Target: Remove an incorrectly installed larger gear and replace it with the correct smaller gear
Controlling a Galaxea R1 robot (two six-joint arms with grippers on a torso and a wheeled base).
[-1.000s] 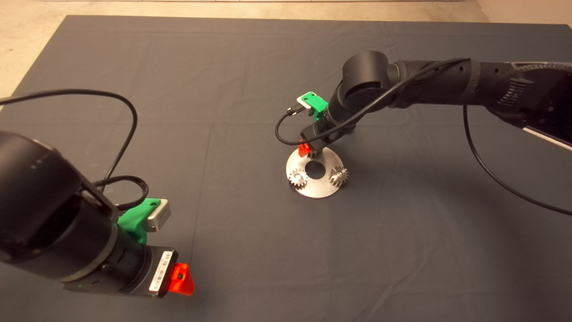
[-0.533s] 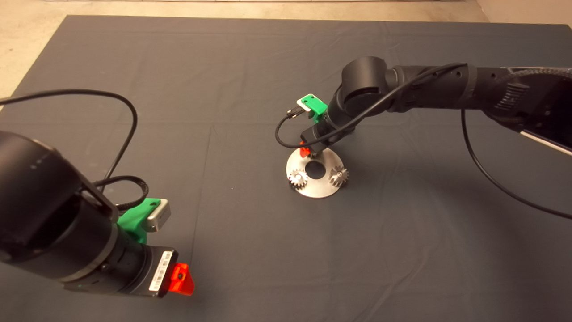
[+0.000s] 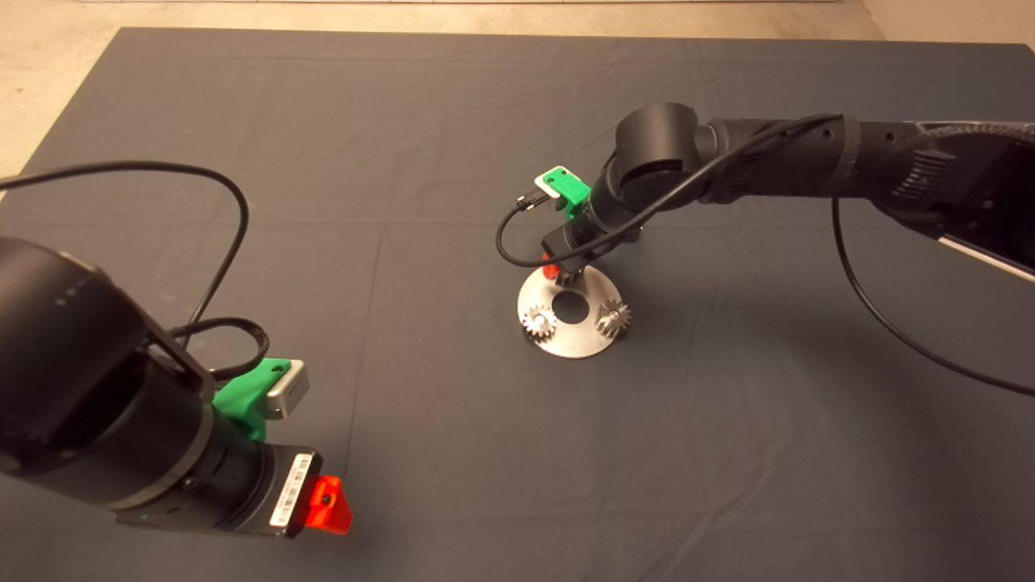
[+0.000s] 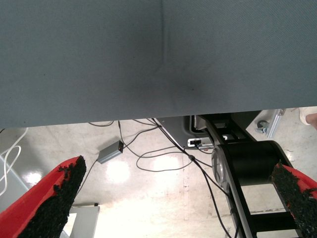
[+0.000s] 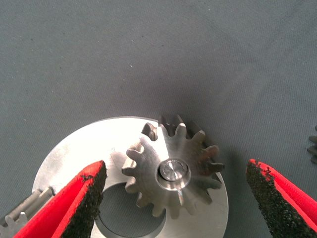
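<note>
Dark mat (image 3: 453, 145) is carrying a steel disc (image 3: 571, 341). The larger gear (image 5: 173, 171) is sitting at the disc's 12 o'clock, axis upright, between the wide-open right gripper (image 5: 176, 198) fingers; two small gears are standing at 4 and 8. The left gripper (image 4: 173, 198) is hanging wide open.

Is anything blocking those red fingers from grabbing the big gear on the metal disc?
Nothing visible does. The right gripper is open around the larger gear, which sits on a pin on the round plate, one finger on each side with clear gaps.
</note>
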